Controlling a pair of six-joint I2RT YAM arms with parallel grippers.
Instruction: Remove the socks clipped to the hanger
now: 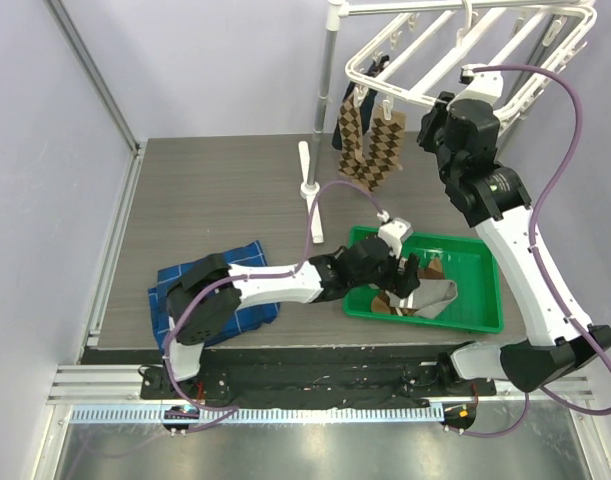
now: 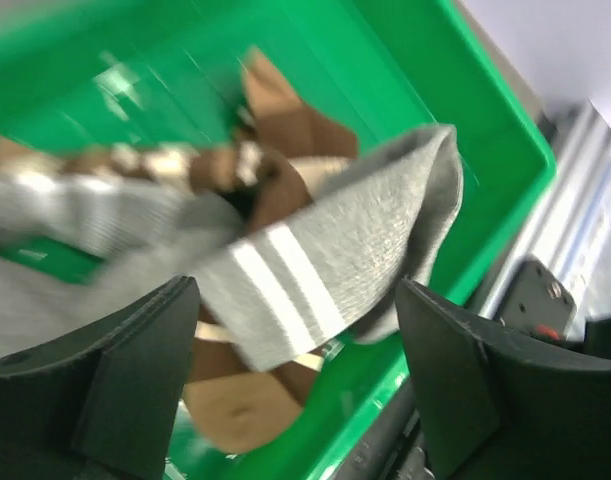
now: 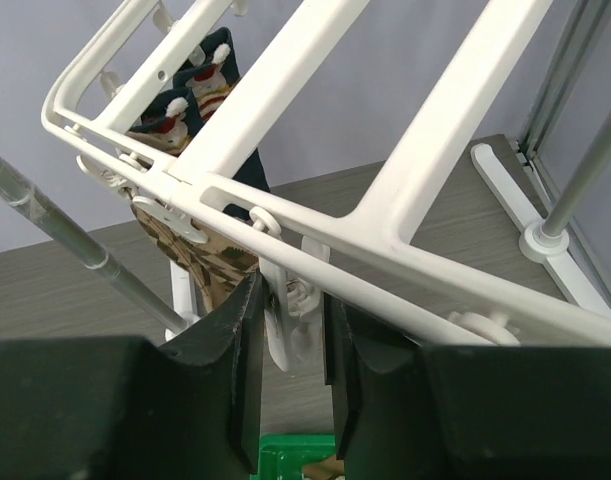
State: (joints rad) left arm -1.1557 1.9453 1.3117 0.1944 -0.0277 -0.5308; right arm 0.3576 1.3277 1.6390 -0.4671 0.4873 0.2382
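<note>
My left pincer (image 2: pixel 297 350) stands wide above the green plastic tray (image 2: pixel 485 150), with the grey white-banded sock (image 2: pixel 335 250) lying loose inside. My right pincer (image 3: pixel 293 312) is narrowed on a white plastic clip (image 3: pixel 285 345) of the white drying-frame hanger (image 3: pixel 415 180), where brown argyle socks (image 1: pixel 370 150) hang. Next, I judge, that clip must be kept held while my left pincer draws a hanging sock down.

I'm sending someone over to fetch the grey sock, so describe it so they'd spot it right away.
Find the green tray at the near right of the table. The grey sock lies in it, on top of a heap of brown socks. Its grey knit with two white stripes sets it apart from the brown ones beneath.
</note>
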